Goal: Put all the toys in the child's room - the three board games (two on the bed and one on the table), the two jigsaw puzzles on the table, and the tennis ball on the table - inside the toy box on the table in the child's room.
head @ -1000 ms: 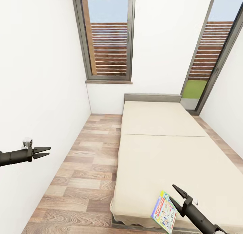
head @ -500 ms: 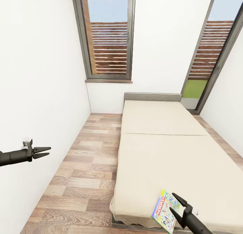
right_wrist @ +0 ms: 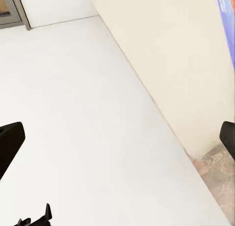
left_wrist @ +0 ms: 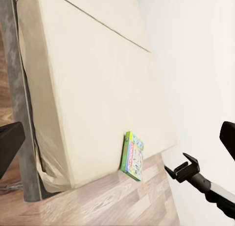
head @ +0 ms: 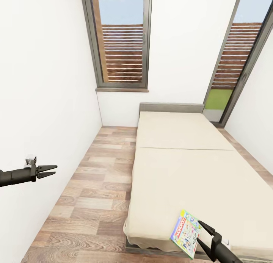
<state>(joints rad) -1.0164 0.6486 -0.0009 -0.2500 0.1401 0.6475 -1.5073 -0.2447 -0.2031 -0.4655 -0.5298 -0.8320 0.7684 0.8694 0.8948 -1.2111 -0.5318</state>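
Observation:
A green Monopoly board game (head: 185,233) lies flat at the near edge of the cream bed (head: 178,172). In the left wrist view the same board game (left_wrist: 132,155) sits midway along the mattress's end edge. My right gripper (head: 200,232) is open just right of the box, its fingers spread with nothing between them. Seen from the left wrist, the right gripper (left_wrist: 182,166) hangs a little apart from the box, beyond the bed's end. My left gripper (head: 53,170) is open over the wood floor near the left wall, far from the bed. The toy box and table are out of view.
A white wall (head: 41,104) runs close along the left arm. A strip of wood-plank floor (head: 102,187) lies between that wall and the bed. Two tall windows (head: 121,39) stand in the far wall behind the grey headboard (head: 170,107).
My right gripper has drawn back and lower, toward the near bottom corner of the head view. The left arm has not moved. The view has shifted slightly.

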